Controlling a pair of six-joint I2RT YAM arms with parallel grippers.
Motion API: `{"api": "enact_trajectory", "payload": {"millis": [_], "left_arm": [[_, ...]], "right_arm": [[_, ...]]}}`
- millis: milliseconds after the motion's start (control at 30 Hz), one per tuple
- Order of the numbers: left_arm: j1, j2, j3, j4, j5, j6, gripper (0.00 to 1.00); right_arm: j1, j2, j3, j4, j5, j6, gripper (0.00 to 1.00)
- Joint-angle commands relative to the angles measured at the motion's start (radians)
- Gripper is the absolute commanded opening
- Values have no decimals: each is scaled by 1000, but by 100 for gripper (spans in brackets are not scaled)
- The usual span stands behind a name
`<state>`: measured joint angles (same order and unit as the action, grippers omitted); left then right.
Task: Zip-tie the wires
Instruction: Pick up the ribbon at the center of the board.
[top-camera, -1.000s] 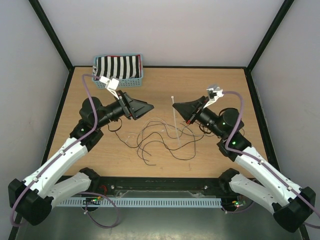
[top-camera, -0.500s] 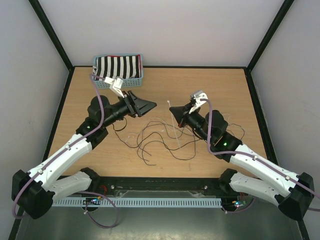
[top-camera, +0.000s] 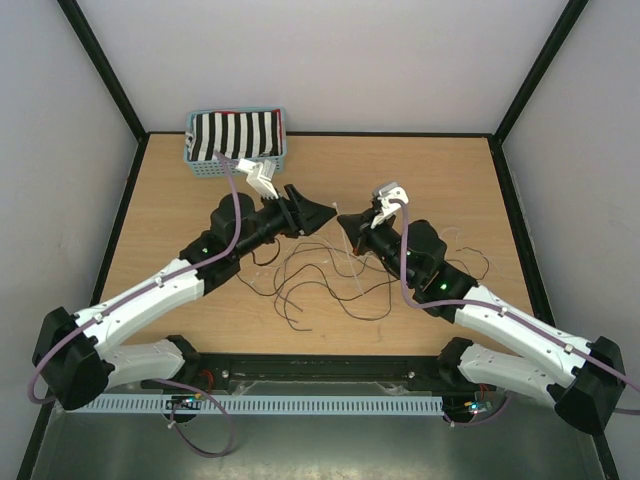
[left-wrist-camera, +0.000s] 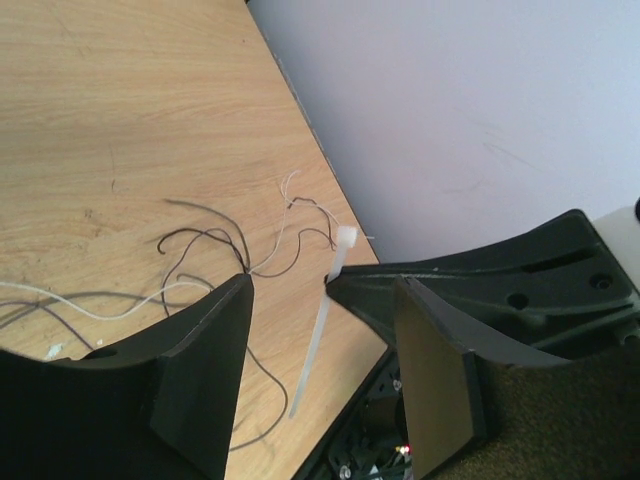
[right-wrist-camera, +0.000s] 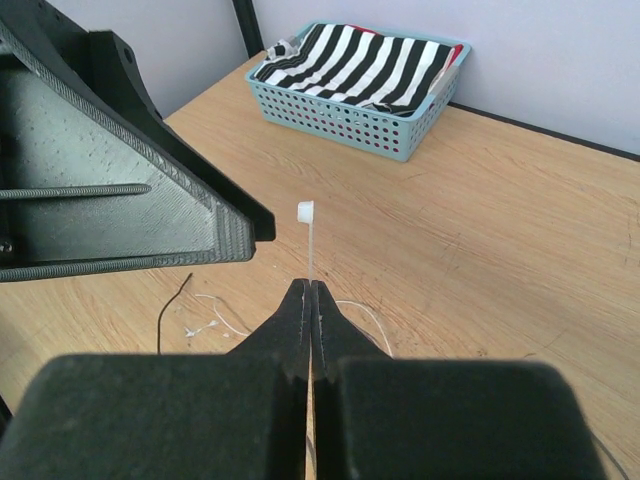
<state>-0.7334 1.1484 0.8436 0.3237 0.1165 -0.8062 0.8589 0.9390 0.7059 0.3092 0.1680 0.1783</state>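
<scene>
Top external camera gives me the wires (top-camera: 318, 284) lying loose on the desk (top-camera: 420, 170). They form a tangle of thin dark loops with a few pale strands, spread across the middle between the two arms. They sit just on my side of the point where the two sets of fingers come together. From the left wrist camera I see more of them curling flat on the wood, one pale strand (left-wrist-camera: 80, 300) running off to the left.

A white zip tie (right-wrist-camera: 310, 250) is the nearest thing to them. The right fingers (right-wrist-camera: 311, 290) are clenched tight on its strap, and its square head stands just past their tips. In the left wrist view the same zip tie (left-wrist-camera: 320, 325) slants down through the gap between that arm's two fingers (left-wrist-camera: 205, 370). It looks clear of both, though I cannot be sure at this angle.

The left fingers (top-camera: 322, 213) are spread apart and grasp nothing. From above, their tips sit just beside the tips of the right fingers (top-camera: 347, 222), raised over the far side of the tangle. The right wrist camera shows the left arm's dark wedge (right-wrist-camera: 130, 190) close beside the tie's head.

A teal plastic basket (top-camera: 200, 165) stands at the far left corner of the desk, well apart from the wires. It holds a black-and-white striped cloth (top-camera: 238, 133).
</scene>
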Motion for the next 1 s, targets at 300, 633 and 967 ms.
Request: {"api": "enact_trajectory", "payload": {"millis": [300,633,967], "left_arm": [[-99,60,104,17,-192,103,55],[-172,101,169,-58,-314,173,51],[-213,128,219,-161,-431,192,40]], "right_arm": [[23,10,6,48,19,-17,0],[33,20,4,45,49,-29,0],[38,23,6,38,80,-34,0]]}}
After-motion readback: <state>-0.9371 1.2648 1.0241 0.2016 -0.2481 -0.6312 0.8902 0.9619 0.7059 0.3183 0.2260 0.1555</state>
